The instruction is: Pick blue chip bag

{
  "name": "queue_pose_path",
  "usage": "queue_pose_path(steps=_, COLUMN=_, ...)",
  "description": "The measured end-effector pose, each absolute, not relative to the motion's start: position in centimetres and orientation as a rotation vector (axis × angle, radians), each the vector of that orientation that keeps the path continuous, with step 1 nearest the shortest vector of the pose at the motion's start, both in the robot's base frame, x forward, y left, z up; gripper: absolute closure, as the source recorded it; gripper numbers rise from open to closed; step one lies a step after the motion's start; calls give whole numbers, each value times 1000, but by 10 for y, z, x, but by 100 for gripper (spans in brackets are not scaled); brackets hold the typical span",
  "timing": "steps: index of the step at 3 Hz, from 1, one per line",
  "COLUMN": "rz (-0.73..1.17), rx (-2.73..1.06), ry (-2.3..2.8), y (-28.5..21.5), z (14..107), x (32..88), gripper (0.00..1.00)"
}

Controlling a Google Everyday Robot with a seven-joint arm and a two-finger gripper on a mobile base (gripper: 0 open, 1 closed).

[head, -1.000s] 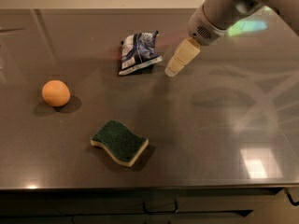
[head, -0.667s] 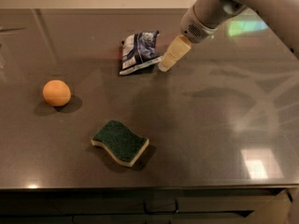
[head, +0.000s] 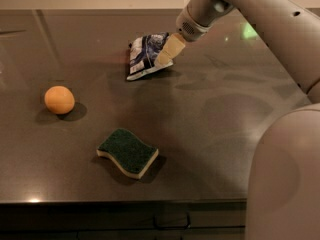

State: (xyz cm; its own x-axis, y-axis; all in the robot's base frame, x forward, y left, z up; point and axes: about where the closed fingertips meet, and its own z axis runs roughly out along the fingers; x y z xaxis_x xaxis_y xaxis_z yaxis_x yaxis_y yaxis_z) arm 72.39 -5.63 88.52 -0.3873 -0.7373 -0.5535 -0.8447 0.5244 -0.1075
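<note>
- Dark grey counter (head: 215, 149) with a glossy top carries three things, each well apart from the others
- blue chip bag (head: 142, 56) lies at the far middle of the counter; it is wrinkly, dark blue with white patches, its lower left corner pointing toward the front
- gripper (head: 166, 53) sits at the bag's right edge; its beige tip overlaps the foil and seems to touch it, though contact is not certain from this angle; whether the jaws are released or clenched cannot be told
- pale arm (head: 260, 19) slants in from the upper right, down toward the bag
- orange ball (head: 59, 99) rests at the left; green-topped sponge (head: 128, 152) lies near the front edge, roughly below the bag
</note>
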Motion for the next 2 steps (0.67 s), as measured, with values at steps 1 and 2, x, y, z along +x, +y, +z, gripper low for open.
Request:
queue_pose_path(steps=1, rz=319, rx=-1284, ry=2242, y=-36, z=880, x=729, gripper=0)
queue_pose_path(steps=2, rz=369, rx=-1298, ry=2249, y=-13, z=878, x=723, gripper=0)
